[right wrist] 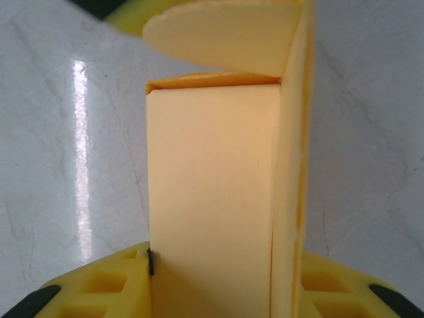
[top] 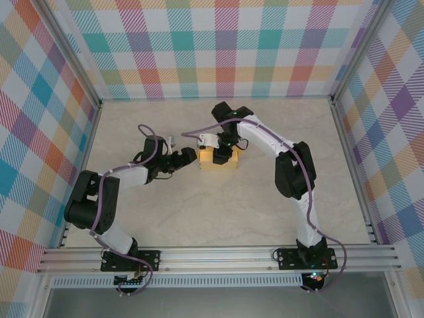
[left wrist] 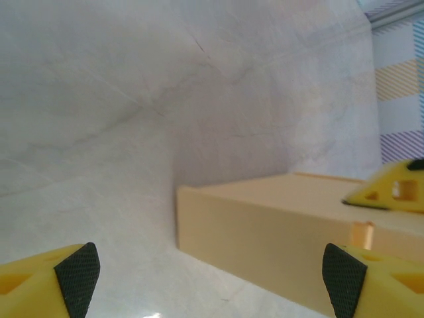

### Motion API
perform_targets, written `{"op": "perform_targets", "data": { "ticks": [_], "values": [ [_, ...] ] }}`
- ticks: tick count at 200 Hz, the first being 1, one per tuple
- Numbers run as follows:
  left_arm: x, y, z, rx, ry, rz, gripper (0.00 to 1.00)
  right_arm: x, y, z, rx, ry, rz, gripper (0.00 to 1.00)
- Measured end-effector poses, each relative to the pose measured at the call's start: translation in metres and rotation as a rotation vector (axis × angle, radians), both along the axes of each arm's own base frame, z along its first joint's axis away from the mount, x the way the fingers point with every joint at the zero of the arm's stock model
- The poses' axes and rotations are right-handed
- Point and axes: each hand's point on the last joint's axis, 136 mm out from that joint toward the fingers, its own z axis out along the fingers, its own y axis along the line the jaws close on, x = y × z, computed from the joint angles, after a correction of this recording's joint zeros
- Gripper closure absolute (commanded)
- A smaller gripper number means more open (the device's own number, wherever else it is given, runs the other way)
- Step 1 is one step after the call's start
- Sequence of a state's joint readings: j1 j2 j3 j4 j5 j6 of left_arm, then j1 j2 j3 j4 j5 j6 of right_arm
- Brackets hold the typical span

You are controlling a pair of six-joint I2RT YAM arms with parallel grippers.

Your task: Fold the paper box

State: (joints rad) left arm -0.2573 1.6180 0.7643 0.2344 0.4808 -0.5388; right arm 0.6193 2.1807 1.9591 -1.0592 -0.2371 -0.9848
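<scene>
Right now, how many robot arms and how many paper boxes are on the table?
Robot arms: 2 (left arm, right arm)
Paper box: 1
Total: 3

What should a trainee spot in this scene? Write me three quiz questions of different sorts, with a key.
1. Short answer: which gripper is closed on the paper box?
2. True or false: the left gripper stands open, beside the box.
3. Pick one: the box rests on A. the table; B. a tray; C. a stack of books.

Key: 1. the right gripper; 2. true; 3. A.
</scene>
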Motion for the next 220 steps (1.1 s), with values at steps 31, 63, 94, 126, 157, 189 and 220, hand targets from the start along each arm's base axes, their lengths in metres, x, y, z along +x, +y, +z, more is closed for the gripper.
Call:
{"op": "perform_targets", "data": {
  "ticks": [31, 63, 94, 126, 157, 189, 220],
  "values": [
    [0.005, 0.011, -0.005, 0.084, -0.042, -0.003, 0.1, -0.007, -0.001, 0.0, 0.004, 0.034, 0.005, 0.72],
    [0.006, 0.011, -0.003, 0.093, -0.064, -0.017, 0.09, -0.01, 0.0, 0.0, 0.007, 0.048, 0.007, 0.72],
    [0.008, 0.007, 0.005, 0.068, -0.088, -0.031, 0.09, -0.01, -0.001, 0.0, 0.008, 0.049, 0.007, 0.71],
    [0.004, -0.002, 0.015, 0.033, -0.109, -0.07, 0.09, -0.01, -0.001, 0.0, 0.009, 0.048, 0.009, 0.67],
    [0.003, -0.011, 0.02, 0.023, -0.136, -0.091, 0.1, -0.008, -0.001, -0.001, 0.006, 0.041, 0.005, 0.61],
    [0.0, -0.013, 0.012, 0.032, -0.128, -0.094, 0.1, -0.006, -0.001, -0.004, 0.012, 0.014, 0.003, 0.54],
    [0.004, -0.014, 0.005, 0.024, -0.117, -0.085, 0.11, 0.003, -0.001, -0.005, 0.014, -0.057, 0.002, 0.46]
  ]
}}
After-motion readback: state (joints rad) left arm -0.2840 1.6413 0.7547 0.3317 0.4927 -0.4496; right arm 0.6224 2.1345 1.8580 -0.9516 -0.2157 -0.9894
